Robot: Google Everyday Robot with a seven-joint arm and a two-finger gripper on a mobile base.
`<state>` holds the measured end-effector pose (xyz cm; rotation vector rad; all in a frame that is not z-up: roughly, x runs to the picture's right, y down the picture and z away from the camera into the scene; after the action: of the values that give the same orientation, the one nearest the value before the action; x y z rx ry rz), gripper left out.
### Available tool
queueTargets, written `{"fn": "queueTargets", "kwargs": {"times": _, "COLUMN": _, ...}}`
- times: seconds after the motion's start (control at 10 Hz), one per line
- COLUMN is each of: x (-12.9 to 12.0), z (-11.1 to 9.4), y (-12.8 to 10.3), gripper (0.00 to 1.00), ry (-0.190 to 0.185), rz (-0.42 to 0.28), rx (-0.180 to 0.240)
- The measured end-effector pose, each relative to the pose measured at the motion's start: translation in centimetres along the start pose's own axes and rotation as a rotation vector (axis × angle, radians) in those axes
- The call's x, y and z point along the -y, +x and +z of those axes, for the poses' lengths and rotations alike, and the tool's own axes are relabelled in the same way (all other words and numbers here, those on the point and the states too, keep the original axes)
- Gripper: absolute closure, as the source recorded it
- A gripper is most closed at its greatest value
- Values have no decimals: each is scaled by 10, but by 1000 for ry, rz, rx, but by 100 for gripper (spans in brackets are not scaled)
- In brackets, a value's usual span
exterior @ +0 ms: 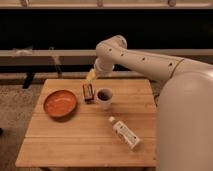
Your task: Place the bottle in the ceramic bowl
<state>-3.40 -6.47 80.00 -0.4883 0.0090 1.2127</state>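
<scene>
The gripper (pixel 91 75) hangs at the table's (pixel 75 145) far edge; whether it is clenched cannot be told.
The bottle (pixel 125 133) lies well beyond it, past cup (pixel 104 97) and box (pixel 88 92); a low reach could topple either.

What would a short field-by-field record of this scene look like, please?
bottle: small white plastic bottle, lying on its side at the front right of the wooden slatted table
bowl: shallow orange-red ceramic bowl, left side of the table, nothing in it
cup: white cup with dark inside, upright near the centre
box: small dark brown box, between bowl and cup
gripper: gripper, over the table's far edge behind the box, well apart from the bottle
task state: bottle not yet in the bowl
</scene>
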Motion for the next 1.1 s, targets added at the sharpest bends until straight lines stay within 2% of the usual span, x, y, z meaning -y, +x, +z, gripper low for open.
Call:
{"fn": "queueTargets", "kwargs": {"times": 0.9, "x": 1, "z": 0, "y": 0, "gripper": 20, "ry": 0, "rz": 0, "rx": 0}}
{"fn": "queueTargets", "kwargs": {"times": 1.1, "x": 3, "z": 5, "y": 2, "gripper": 20, "ry": -11, "rz": -32, "rx": -21}}
